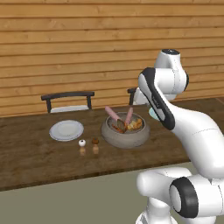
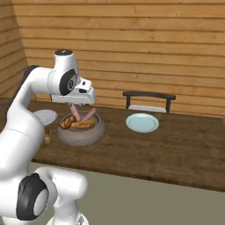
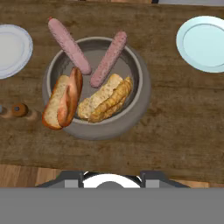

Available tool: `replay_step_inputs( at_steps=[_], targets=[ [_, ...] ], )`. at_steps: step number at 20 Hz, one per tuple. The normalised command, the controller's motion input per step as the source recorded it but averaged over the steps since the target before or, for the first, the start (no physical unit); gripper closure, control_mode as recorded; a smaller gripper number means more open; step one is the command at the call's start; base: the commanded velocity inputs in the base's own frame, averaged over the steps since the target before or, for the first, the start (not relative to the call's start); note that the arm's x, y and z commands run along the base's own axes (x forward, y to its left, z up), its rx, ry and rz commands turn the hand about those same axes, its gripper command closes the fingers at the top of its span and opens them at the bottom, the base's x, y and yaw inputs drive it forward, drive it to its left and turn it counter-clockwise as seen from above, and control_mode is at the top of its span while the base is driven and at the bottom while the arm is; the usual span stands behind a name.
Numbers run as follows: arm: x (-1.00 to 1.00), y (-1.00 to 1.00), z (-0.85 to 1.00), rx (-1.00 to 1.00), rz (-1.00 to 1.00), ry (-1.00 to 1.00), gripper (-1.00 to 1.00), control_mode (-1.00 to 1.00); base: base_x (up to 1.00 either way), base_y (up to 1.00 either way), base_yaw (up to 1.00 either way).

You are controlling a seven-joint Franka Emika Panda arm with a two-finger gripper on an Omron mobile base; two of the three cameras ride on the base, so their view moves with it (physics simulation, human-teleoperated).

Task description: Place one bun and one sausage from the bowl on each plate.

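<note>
Across the dark brown wooden desk (image 1: 26,153), with two dark chairs (image 1: 68,99) behind it against a wood-plank wall, the white arm reaches forward so that its end effector (image 2: 75,107) hangs over the large speckled grey stone bowl (image 3: 142,94); whether its fingers are apart or together cannot be told. Inside the bowl lie two buns: a golden split bun (image 3: 107,98) in the middle, its long axis slanting from the lower left toward the upper right of the hand view, and a browner bun (image 3: 63,100) leaning over the rim. Two pink sausages (image 3: 109,59) stand propped against the rim, their ends poking out past it and fanning apart, their lower ends down in the bowl. Well apart on either side of the bowl lie the pale grey-white round plate (image 1: 66,130) and the pale blue-green round plate (image 2: 142,122), both bare. Between the grey-white plate and the bowl stand a tiny white shaker (image 1: 82,144) and a tiny brown shaker (image 1: 95,142), side by side.
</note>
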Motion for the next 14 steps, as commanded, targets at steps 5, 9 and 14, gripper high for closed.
replay_step_inputs(
  at_steps=[5, 9, 14],
  targets=[
    [0.00, 0.00, 0.00, 0.00, 0.00, 0.00, -1.00, 1.00, -0.01, 0.26, 0.00],
    [0.00, 0.00, 0.00, 0.00, 0.00, 0.00, -1.00, 1.00, 0.01, 0.77, -0.03],
    [0.00, 0.00, 0.00, 0.00, 0.00, 0.00, -1.00, 1.00, 0.50, -0.32, -0.01]
  ],
)
